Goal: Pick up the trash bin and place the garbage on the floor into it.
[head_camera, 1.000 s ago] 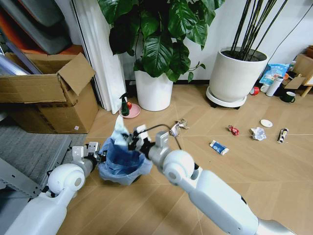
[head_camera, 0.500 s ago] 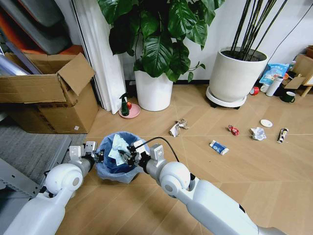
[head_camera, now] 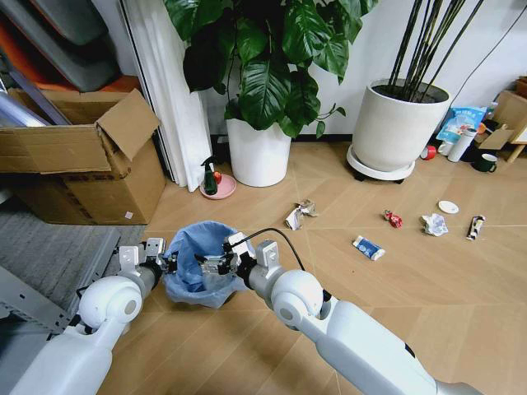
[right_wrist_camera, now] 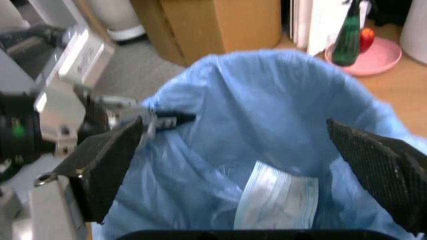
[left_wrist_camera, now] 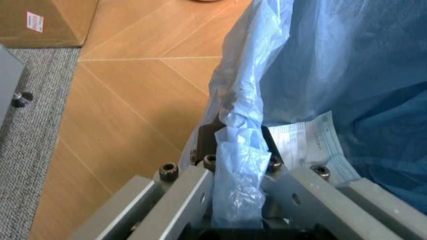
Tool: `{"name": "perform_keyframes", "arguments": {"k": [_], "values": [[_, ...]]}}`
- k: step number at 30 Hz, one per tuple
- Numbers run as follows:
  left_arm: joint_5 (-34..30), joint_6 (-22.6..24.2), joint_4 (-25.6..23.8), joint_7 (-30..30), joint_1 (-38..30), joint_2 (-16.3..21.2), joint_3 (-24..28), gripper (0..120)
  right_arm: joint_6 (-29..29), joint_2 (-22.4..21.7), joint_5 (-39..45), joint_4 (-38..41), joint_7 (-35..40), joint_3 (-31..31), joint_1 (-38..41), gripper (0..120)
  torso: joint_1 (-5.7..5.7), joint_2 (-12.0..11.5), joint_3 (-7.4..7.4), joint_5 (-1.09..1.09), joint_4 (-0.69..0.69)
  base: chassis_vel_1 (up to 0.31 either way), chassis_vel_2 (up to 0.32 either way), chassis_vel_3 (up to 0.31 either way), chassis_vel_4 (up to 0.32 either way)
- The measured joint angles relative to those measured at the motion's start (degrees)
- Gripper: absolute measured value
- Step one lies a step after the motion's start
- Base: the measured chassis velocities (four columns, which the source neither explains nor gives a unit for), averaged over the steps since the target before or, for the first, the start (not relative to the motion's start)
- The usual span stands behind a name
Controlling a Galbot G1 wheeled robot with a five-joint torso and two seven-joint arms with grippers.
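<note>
Two end effectors of mine are meeting at the small round dark trash bin lined with a crinkly light blue plastic bag (head_camera: 200, 265), which is sitting low in front of me above the wooden floor (head_camera: 395, 288). From the head camera, I am gripping its near-left rim with my left end effector (head_camera: 169, 263), while my right end effector (head_camera: 212, 263) is hovering over the bin's mouth. Farther off on the floor, the garbage is lying scattered: a crumpled grey-white paper wad (head_camera: 298, 214), a blue-white carton (head_camera: 368, 248), a red wrapper (head_camera: 393, 219), a pale crumpled wad (head_camera: 435, 224), a white disc (head_camera: 448, 206) and a white tube (head_camera: 475, 228).

Through the left wrist camera, I am pinching the bag-covered rim (left_wrist_camera: 235, 150) between my left end effector's closed fingers (left_wrist_camera: 200, 190), and a pale blue-white printed sheet (left_wrist_camera: 308, 145) is lying inside the bin.

Through the right wrist camera, my right end effector's black pads (right_wrist_camera: 100, 165) are standing wide apart and holding nothing, directly above the same sheet (right_wrist_camera: 279, 196) resting in the bag.
</note>
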Motion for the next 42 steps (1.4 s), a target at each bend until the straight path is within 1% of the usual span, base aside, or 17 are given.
{"name": "perform_keyframes", "arguments": {"k": [4, 5, 6, 7, 8, 10, 12, 14, 16, 18, 20, 22, 23, 27, 32, 42], "values": [[0.04, -0.01, -0.33, -0.17, 0.61, -0.55, -0.63, 0, 0.86, 0.57, -2.73, 0.09, 0.00, 2.69, 0.15, 100, 0.00, 0.01, 0.00, 0.00, 0.01, 0.000, 0.000, 0.000, 0.000], [0.08, -0.01, -0.47, -0.17, 1.06, -0.96, -1.09, 0, 0.64, 0.67, -4.52, 0.02, -0.17, 4.80, 0.01, 100, 0.00, 0.01, 0.00, 0.00, 0.01, 0.000, 0.000, 0.000, 0.000], [0.11, -0.01, -0.49, -0.17, 1.16, -1.05, -1.21, 0, 0.58, 0.67, -4.96, -0.03, -0.23, 5.47, -0.05, 100, 0.00, 0.01, 0.00, 0.00, 0.01, 0.000, 0.000, 0.000, 0.000], [0.41, -0.01, -0.64, -0.15, 1.77, -1.55, -1.84, 0, 0.41, 0.60, -6.47, -0.38, -0.16, 8.20, -0.40, 100, 0.00, 0.01, 0.00, 0.00, 0.01, 0.000, 0.000, 0.000, 0.000], [0.41, -0.01, -0.64, -0.15, 1.77, -1.55, -1.84, 0, 0.41, 0.60, -6.47, -0.38, -0.16, 8.20, -0.40, 100, 0.00, 0.01, 0.00, 0.00, 0.01, 0.000, 0.000, 0.000, 0.000], [0.59, -0.01, -0.86, -0.16, 2.34, -2.03, -2.33, 0, 0.33, 0.29, -7.63, -0.65, 0.05, 11.02, -1.17, 100, 0.00, 0.01, 0.00, 0.00, 0.01, 0.000, 0.000, 0.000, 0.000], [0.69, -0.01, -1.48, -0.19, 3.32, -2.72, -2.59, 0, -0.38, -0.05, -9.92, -0.86, 0.71, 16.13, -3.97, 100, 0.00, 0.01, 0.00, 0.01, 0.00, 0.000, 0.000, 0.000, 0.000], [0.69, -0.01, -1.60, -0.19, 3.46, -2.80, -2.59, 0, -0.58, -0.01, -10.49, -0.88, 0.72, 17.28, -4.82, 100, 0.00, 0.01, 0.00, 0.00, 0.00, 0.000, 0.000, 0.000, 0.000], [0.71, -0.01, -2.57, -0.19, 4.19, -2.94, -2.75, 0, -0.93, 0.38, -12.70, -0.85, 0.79, 22.25, -8.87, 100, 0.00, 0.01, 0.00, 0.01, 0.00, 0.000, 0.000, 0.000, 0.000], [0.71, -0.01, -2.79, -0.18, 4.34, -2.94, -2.87, 0, -0.98, 0.41, -13.27, -0.83, 0.79, 23.30, -9.76, 100, 0.00, 0.01, 0.00, 0.01, -0.01, 0.000, 0.000, 0.000, 0.000], [0.71, -0.01, -3.60, -0.07, 4.88, -2.99, -3.83, 0, -1.15, 0.26, -15.85, -0.66, 0.42, 27.89, -13.82, 100, 0.00, 0.01, 0.00, 0.01, -0.01, 0.000, 0.000, 0.000, 0.000], [0.72, -0.01, -3.68, -0.05, 4.94, -3.01, -3.98, 0, -1.20, 0.21, -16.15, -0.60, 0.35, 28.59, -14.47, 100, 0.00, 0.01, 0.00, 0.01, -0.01, 0.000, 0.000, 0.000, 0.000], [0.72, -0.01, -4.01, 0.15, 5.14, -3.09, -4.59, 0, -1.64, 0.13, -16.82, -0.31, 0.21, 30.64, -16.61, 100, 0.00, 0.01, 0.00, 0.01, -0.01, 0.000, 0.000, 0.000, 0.000], [0.76, -0.01, -4.05, 0.60, 5.27, -3.16, -5.06, 0, -1.85, 0.69, -17.17, 0.02, 0.23, 32.99, -19.25, 100, 0.00, 0.01, 0.00, 0.01, -0.01, 0.000, 0.000, 0.000, 0.000], [0.85, -0.01, -3.78, 0.82, 5.25, -3.29, -5.14, 0, -1.73, 1.43, -17.23, 0.04, 0.31, 34.01, -20.44, 100, 0.00, 0.01, -0.01, 0.01, 0.01, 0.000, 0.000, 0.000, 0.000], [0.88, -0.01, -4.02, 0.98, 5.30, -3.32, -5.09, 0, -1.58, 2.01, -17.26, -0.34, 0.46, 33.39, -20.94, 100, -0.01, 0.01, -0.01, 0.00, 0.01, -0.094, 0.092, 0.102, -0.091]]}}
